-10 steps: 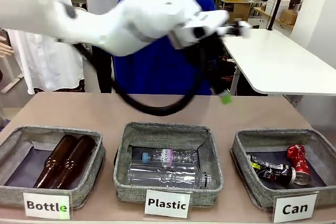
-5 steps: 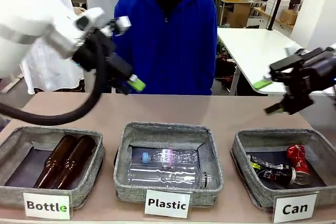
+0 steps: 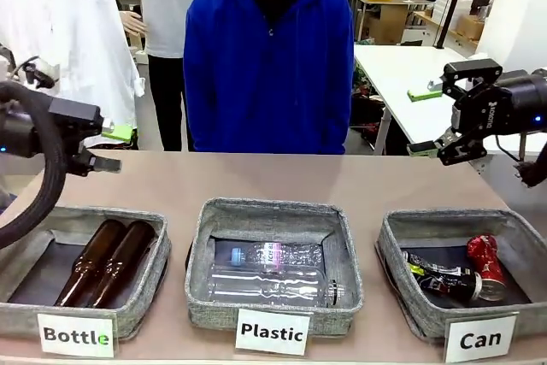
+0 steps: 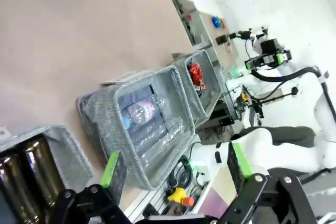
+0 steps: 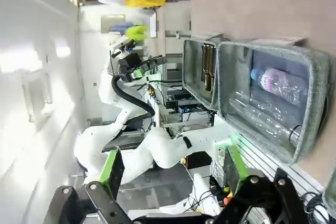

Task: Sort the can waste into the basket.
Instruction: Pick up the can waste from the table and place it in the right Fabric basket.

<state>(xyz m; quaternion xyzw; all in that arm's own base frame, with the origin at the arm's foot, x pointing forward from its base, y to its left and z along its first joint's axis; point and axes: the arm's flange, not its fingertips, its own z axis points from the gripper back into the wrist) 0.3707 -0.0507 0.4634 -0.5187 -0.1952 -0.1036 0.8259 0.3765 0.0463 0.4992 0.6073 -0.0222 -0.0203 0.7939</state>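
Both grippers stood spread wide and empty: the left gripper [image 3: 109,148] far left of the basket [image 3: 395,250], the right gripper [image 3: 425,121] above its far side. The left one had swung outward from half a second earlier. The red can [image 3: 484,256] and dark can [image 3: 444,279] lay inside the basket.

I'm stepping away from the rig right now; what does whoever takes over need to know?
Left gripper: open, empty, held above the table's left end.
Right gripper: open, empty, held above the right end.
Red can and dark can: both lie in the Can basket.
Done: both cans are sorted.
Left: nothing visible; no cans lie on the table.
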